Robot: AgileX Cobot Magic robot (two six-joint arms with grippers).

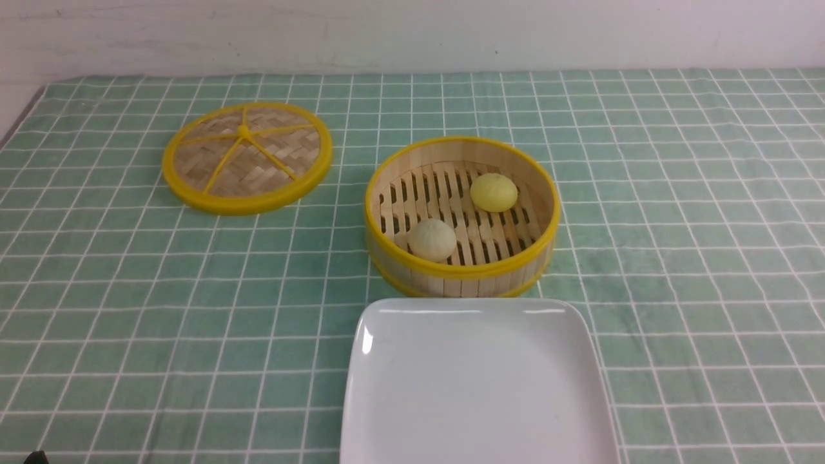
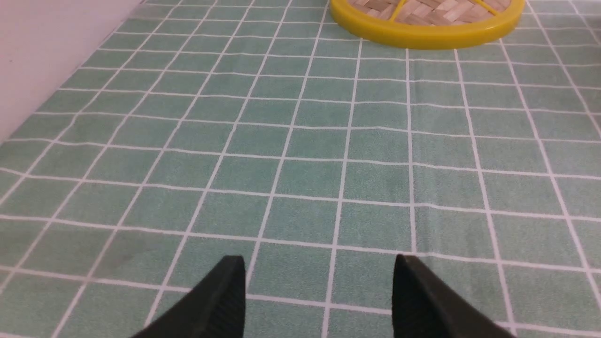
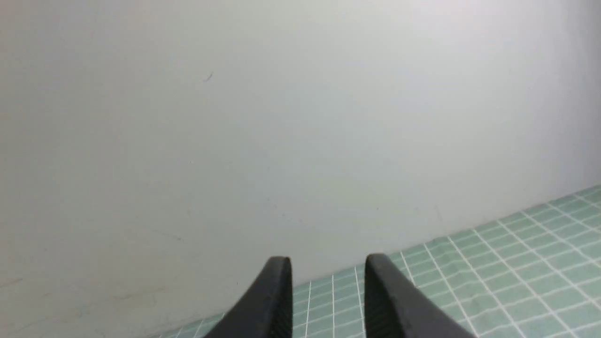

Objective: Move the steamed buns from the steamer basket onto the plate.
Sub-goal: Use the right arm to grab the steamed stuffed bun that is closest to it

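Checked cloth (image 1: 129,290) lies under the left gripper (image 2: 319,286), wide and empty; right gripper (image 3: 328,281) narrower, empty too. Both buns (image 1: 494,192) sit in the basket (image 1: 461,274), far from either. A low reach might knock its wall.

Flat round woven bamboo lid with yellow rim and spokes (image 1: 247,156) at my ten o'clock, lying on green white-gridded tablecloth (image 1: 116,290), plain white wall (image 1: 412,29) at my twelve o'clock.
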